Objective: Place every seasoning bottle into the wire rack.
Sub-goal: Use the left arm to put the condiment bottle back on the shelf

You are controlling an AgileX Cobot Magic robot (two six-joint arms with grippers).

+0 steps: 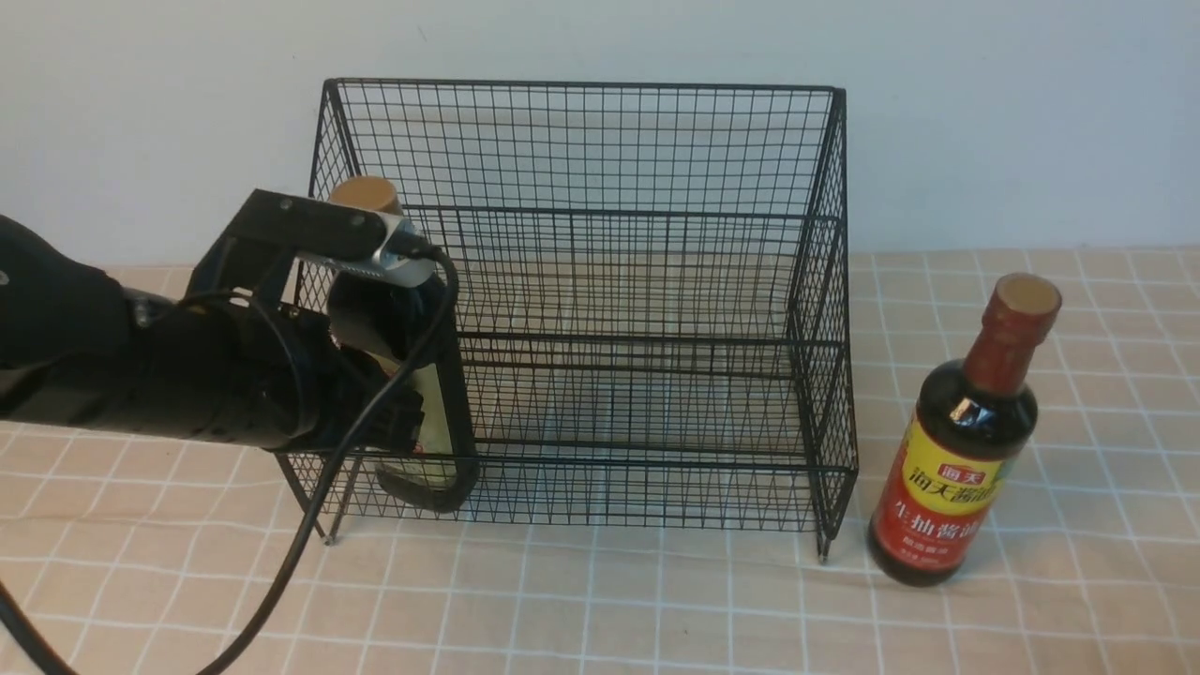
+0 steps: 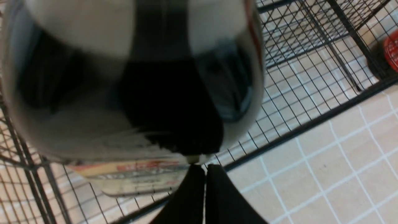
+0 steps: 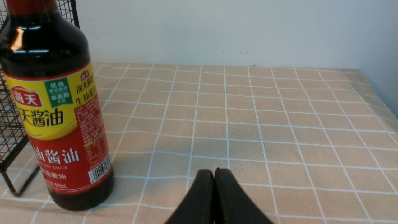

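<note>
The black wire rack (image 1: 581,86) stands at the middle of the table. The squarish seasoning bottle with the gold cap (image 1: 366,194) stands upright at the rack's left end, mostly hidden by my left arm (image 1: 187,375). In the left wrist view it fills the upper left of the picture, blurred (image 2: 124,93), and my left gripper (image 2: 199,168) is shut with its tips right at the bottle's side, holding nothing. The round seasoning bottle (image 1: 956,450) with the red-yellow label stands on the table just right of the rack. My right gripper (image 3: 214,172) is shut and empty, low over the cloth, to the right of that bottle (image 3: 56,118).
A beige checked cloth (image 1: 656,600) covers the table and a pale wall (image 1: 1012,112) runs close behind the rack. A black cable (image 1: 309,525) hangs from the left wrist down to the front edge. The rack's right side wall (image 3: 9,124) stands next to the round bottle.
</note>
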